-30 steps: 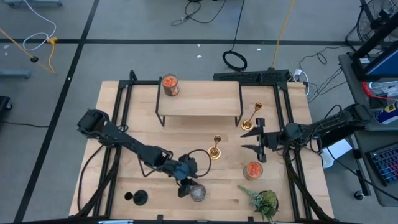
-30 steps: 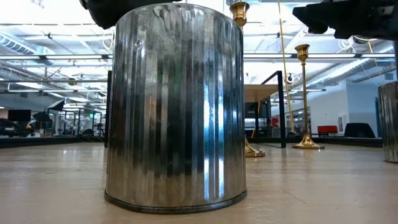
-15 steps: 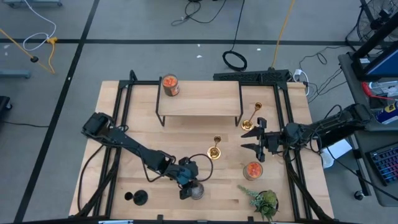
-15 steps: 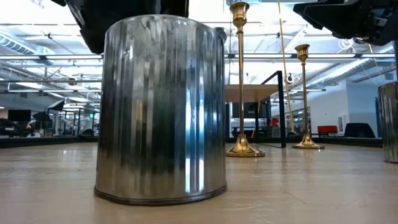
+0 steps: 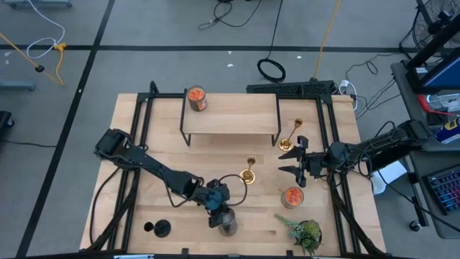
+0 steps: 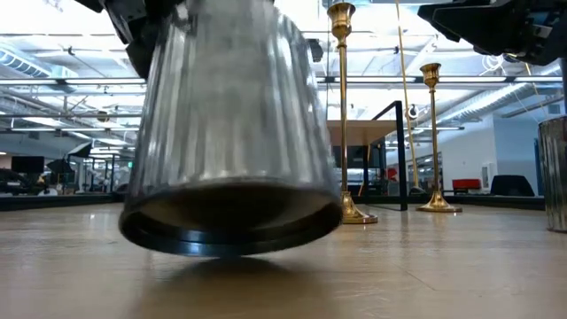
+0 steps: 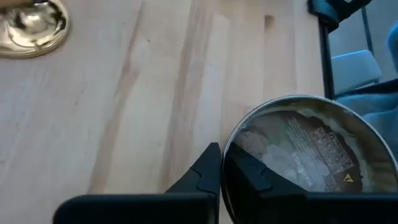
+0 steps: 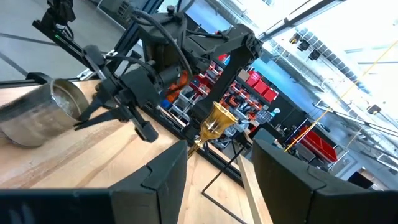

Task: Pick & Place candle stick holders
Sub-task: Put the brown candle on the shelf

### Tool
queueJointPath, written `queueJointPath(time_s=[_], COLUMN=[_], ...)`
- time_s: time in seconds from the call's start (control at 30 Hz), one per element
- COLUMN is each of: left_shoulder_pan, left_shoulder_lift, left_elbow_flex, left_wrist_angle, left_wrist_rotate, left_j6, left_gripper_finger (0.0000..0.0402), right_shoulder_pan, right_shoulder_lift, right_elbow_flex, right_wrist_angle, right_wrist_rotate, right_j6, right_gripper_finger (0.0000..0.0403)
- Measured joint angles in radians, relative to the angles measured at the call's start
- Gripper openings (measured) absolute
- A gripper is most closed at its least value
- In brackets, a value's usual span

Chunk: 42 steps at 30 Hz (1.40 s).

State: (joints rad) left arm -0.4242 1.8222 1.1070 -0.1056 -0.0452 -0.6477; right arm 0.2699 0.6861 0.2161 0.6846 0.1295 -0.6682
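Two gold candle stick holders (image 5: 248, 173) (image 5: 291, 137) stand on their round bases on the wooden table, and a black one (image 5: 158, 229) stands at the near left. My left gripper (image 5: 219, 214) is shut on a ribbed silver jar (image 6: 230, 133), which hangs tipped just above the table. My right gripper (image 5: 295, 163) waits open at the right, near the gold holder by the shelf, touching nothing. In the right wrist view a gold cup (image 8: 214, 122) shows ahead between its open fingers. My left gripper pinches the silver jar's top rim (image 7: 225, 163), one finger inside the jar (image 7: 252, 177) and one outside (image 7: 202, 174). The fingers come from above, slanting down. The jar hangs tilted below them, its base (image 6: 232, 232) just clear of the table.
A low wooden shelf (image 5: 228, 115) at the far middle carries a glass jar with orange filling (image 5: 196, 98). Another such jar (image 5: 292, 196) and a small plant (image 5: 305, 232) stand at the near right. Black frame rails run along both table sides.
My left gripper has shifted slightly toward the near edge and shut on the silver jar's rim. The jar, upright on the table before, slid a little and is now tipped and lifted just off the wood.
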Motion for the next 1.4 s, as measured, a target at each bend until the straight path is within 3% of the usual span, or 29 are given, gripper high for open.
queueJointPath(time_s=[0.23,0.43,0.67,0.93,1.27,1.4], left_shoulder_pan=[0.036,0.077,0.212,0.443,0.758,0.836], left_shoulder_lift=[-0.063,-0.126,-0.135,-0.136,-0.131,-0.120], left_elbow_flex=[0.053,0.253,0.538,0.702,0.715,0.715], left_wrist_angle=[-0.136,-0.530,-0.888,-0.955,-0.847,-0.799], left_wrist_rotate=[-0.046,-0.177,-0.284,-0.301,-0.300,-0.247], left_j6=[0.042,0.118,0.213,0.371,0.534,0.540], left_gripper_finger=[0.0009,0.0006,0.0007,0.0007,0.0010,0.0005], right_shoulder_pan=[0.000,0.000,0.000,0.000,0.000,0.000], right_shoulder_lift=[0.000,0.000,0.000,0.000,0.000,0.000], right_elbow_flex=[0.000,0.000,0.000,0.000,0.000,0.000], right_wrist_angle=[-0.004,0.000,0.008,0.008,0.008,0.008], right_wrist_rotate=[0.000,-0.002,-0.002,-0.002,-0.002,-0.001], right_j6=[0.030,0.057,0.132,0.188,0.239,0.240], right_gripper_finger=[0.0178,0.0178,0.0178,0.0178,0.0178,0.0178])
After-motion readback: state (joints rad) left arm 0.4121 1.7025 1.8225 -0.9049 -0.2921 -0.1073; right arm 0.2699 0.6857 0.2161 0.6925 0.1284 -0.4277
